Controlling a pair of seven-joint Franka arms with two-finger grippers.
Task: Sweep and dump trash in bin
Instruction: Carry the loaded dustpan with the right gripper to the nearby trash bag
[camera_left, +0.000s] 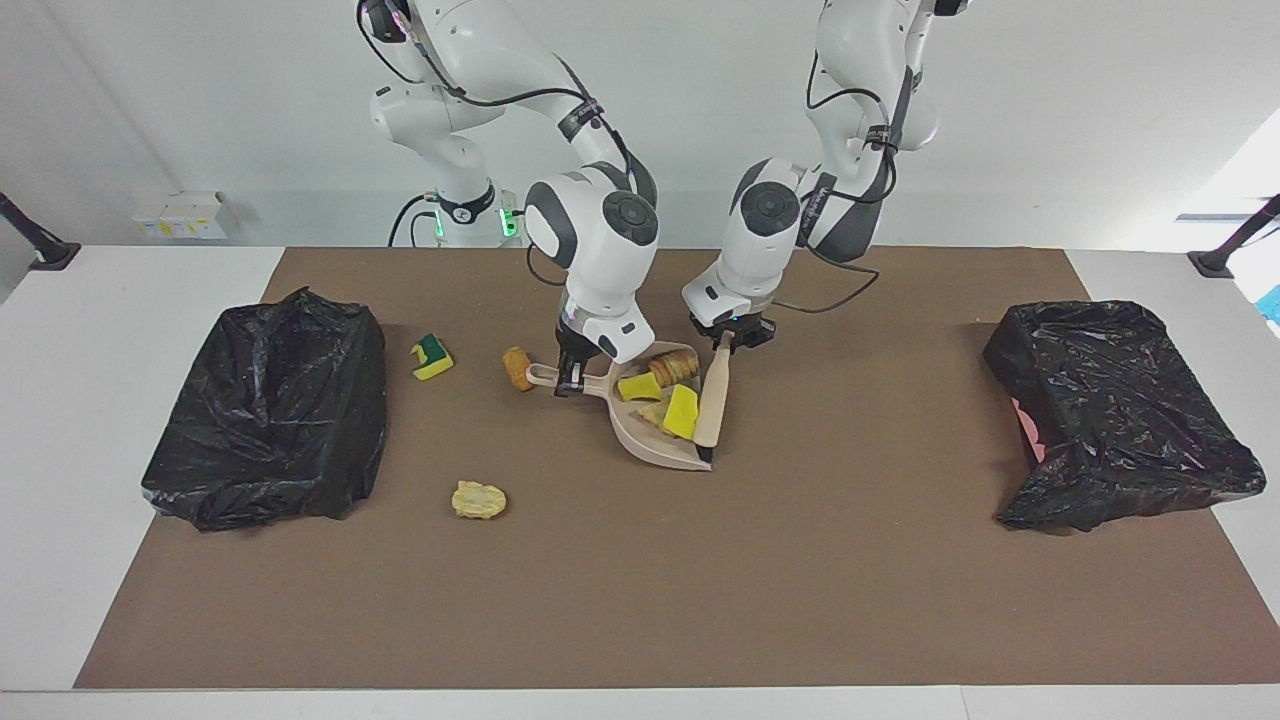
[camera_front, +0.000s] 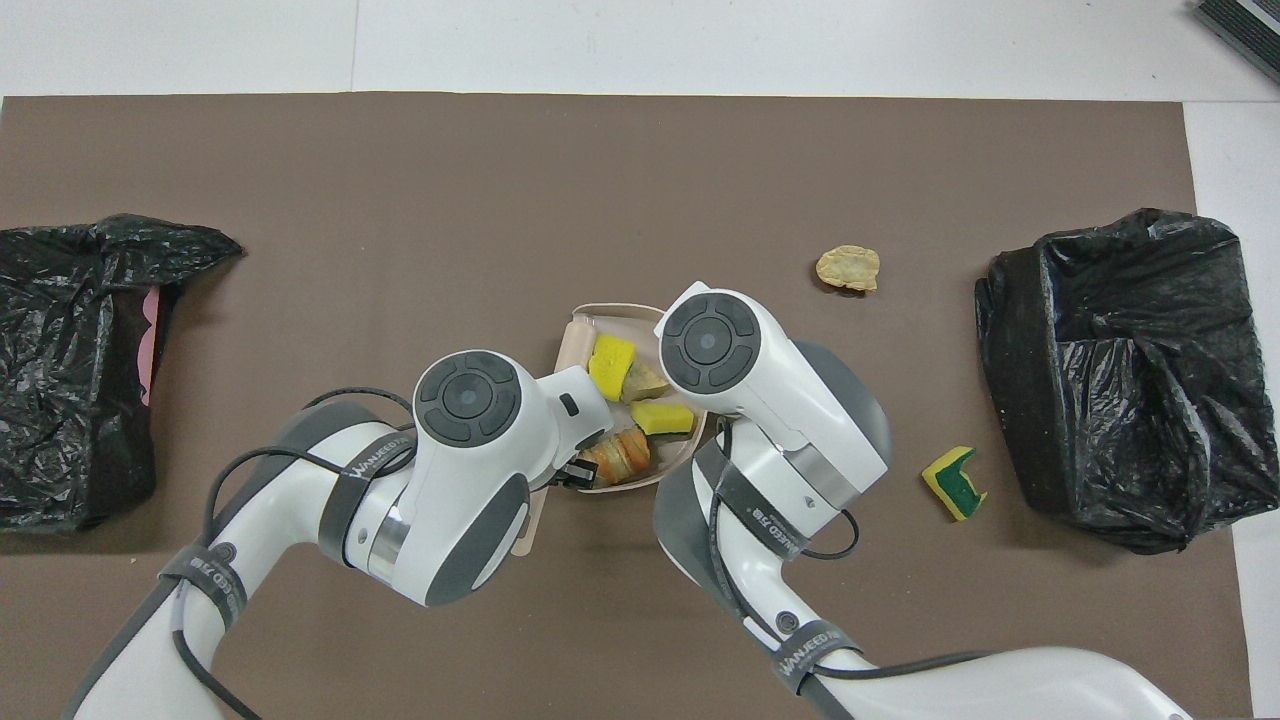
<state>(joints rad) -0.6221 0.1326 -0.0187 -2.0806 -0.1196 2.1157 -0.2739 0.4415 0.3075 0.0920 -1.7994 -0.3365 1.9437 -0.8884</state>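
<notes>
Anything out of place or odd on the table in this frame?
Three trash pieces lie loose outside the dustpan: a green-faced sponge beside the black bin at the right arm's end, a brown lump by the dustpan's handle, and a pale lump farther from the robots. Nothing looks spilled or damaged.

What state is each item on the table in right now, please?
dustpan: on the mat, handle held by right gripper, four trash pieces inside.
brush: held by left gripper, head at the pan's mouth.
sponge, nugget, chip: unswept on mat.
two bins: bag-lined, open.
</notes>
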